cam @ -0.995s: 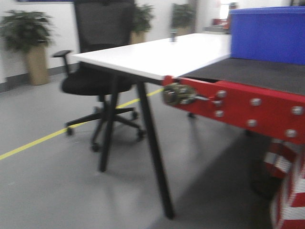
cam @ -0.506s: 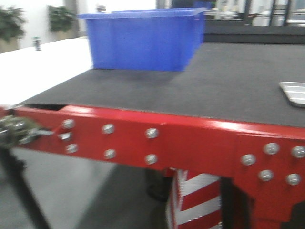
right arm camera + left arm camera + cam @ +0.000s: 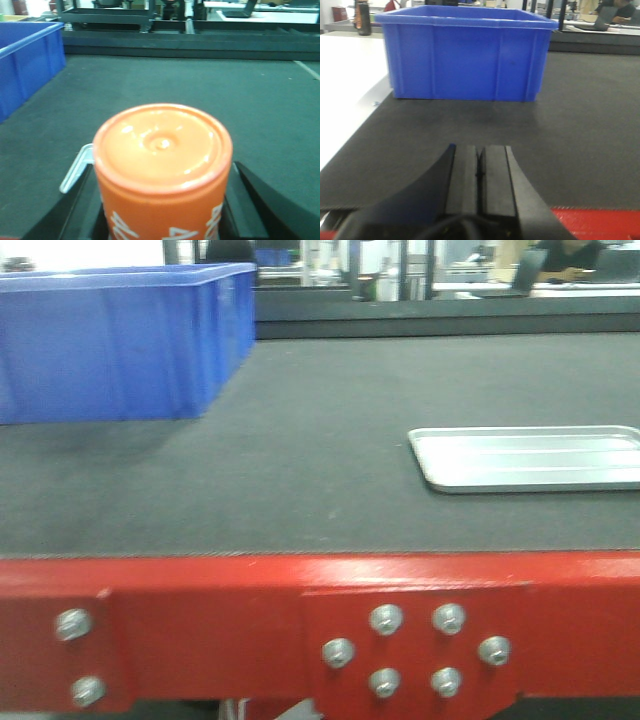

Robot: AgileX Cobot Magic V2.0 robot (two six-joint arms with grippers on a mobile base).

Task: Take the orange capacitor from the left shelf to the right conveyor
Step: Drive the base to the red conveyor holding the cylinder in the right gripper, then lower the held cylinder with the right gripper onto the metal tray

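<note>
The orange capacitor (image 3: 162, 150) is a cylinder with white lettering that fills the lower middle of the right wrist view. My right gripper (image 3: 162, 212) is shut on it, with a black finger on each side, and holds it over the near part of the dark conveyor belt (image 3: 200, 95). My left gripper (image 3: 480, 152) is shut and empty, low over the belt's near edge and pointing at the blue bin (image 3: 465, 55). Neither gripper shows in the front view. The left shelf is out of view.
The blue bin (image 3: 120, 340) stands on the belt (image 3: 300, 450) at the far left. A silver tray (image 3: 530, 455) lies on the belt at the right; its corner (image 3: 75, 172) shows just behind the capacitor. The red bolted frame (image 3: 220, 620) runs along the near edge. A white desk (image 3: 345, 85) lies left.
The front view has swung right, from the white desk and office chair to the conveyor. The blue bin slid to the left of the view and the silver tray came into sight.
</note>
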